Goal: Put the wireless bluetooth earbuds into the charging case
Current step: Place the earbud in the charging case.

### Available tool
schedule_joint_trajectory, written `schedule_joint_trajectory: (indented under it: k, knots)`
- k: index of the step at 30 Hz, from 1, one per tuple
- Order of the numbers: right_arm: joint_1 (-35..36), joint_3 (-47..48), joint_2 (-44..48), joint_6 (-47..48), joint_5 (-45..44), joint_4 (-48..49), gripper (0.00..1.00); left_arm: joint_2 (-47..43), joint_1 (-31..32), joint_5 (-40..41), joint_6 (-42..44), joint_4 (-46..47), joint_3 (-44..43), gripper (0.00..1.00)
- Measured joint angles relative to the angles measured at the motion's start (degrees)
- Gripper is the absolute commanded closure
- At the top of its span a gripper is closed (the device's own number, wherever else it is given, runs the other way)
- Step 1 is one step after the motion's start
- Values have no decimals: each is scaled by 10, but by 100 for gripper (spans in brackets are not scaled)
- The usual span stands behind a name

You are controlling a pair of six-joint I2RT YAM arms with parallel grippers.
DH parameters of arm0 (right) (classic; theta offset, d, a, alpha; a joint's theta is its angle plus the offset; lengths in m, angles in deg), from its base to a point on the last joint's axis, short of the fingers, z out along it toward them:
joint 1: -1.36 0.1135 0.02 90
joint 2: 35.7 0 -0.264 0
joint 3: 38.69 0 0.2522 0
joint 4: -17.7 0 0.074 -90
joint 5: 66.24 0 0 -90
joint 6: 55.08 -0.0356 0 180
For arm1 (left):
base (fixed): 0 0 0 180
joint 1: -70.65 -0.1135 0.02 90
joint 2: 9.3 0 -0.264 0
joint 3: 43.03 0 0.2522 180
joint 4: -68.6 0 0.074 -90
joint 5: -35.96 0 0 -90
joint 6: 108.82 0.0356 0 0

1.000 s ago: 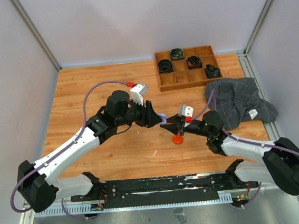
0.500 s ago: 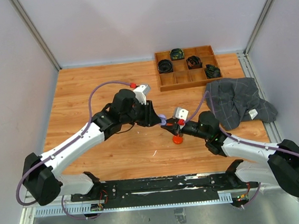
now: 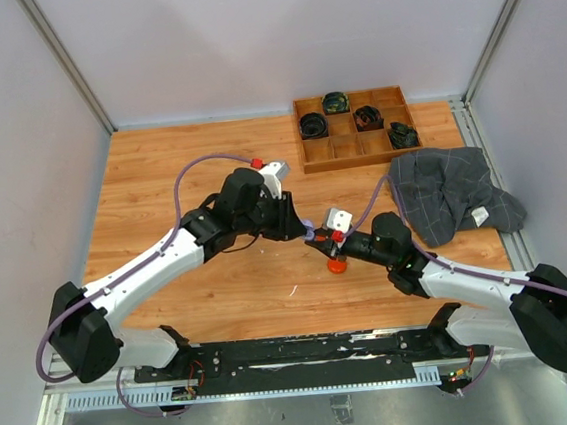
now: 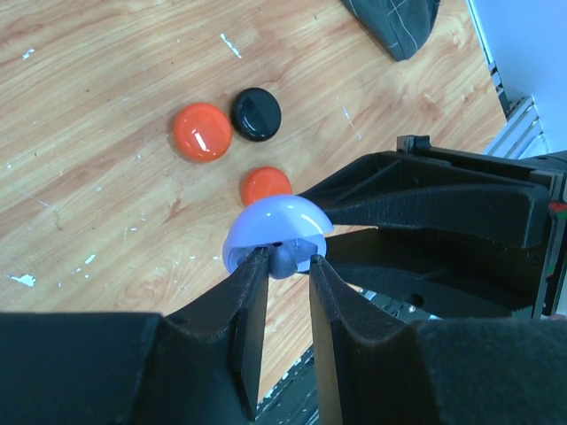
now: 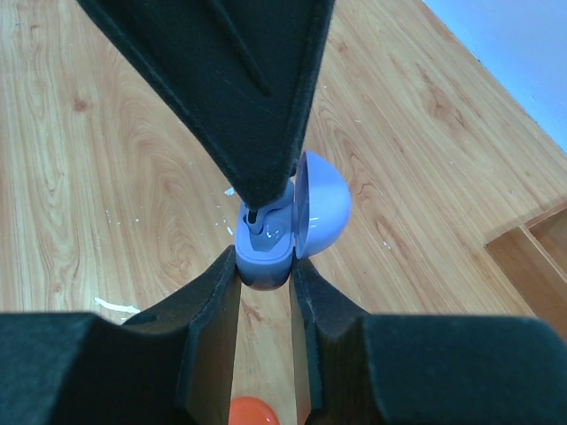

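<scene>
My right gripper (image 5: 264,266) is shut on the base of a lilac charging case (image 5: 264,252), held above the table with its domed lid (image 5: 321,212) swung open. My left gripper (image 4: 285,261) comes in from the opposite side, and its fingertips are closing on a small grey-lilac earbud (image 4: 283,257) right at the case's opening, under the lid (image 4: 276,226). From the top view the two grippers meet at the case (image 3: 311,230) in the table's middle. How deep the earbud sits in its socket is hidden by the fingertips.
An orange round case (image 4: 202,131), a black one (image 4: 256,113) and a smaller orange piece (image 4: 266,184) lie on the wood below the grippers. A compartmented wooden tray (image 3: 359,163) stands at the back right, with a crumpled grey cloth (image 3: 452,191) beside it.
My left gripper has come down a little at the held case and its jaws have closed in. The right arm has come down slightly with the case.
</scene>
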Motion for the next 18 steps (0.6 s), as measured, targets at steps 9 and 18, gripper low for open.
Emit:
schedule_joint_trajectory:
  k: [9,18]
  knots:
    - [6,1,0,15,-8,-21,99,17,4,6,16,-7,-7,74]
    - [6,1,0,17,-7,-24,99,17,7,-13,96,-10,-7,71]
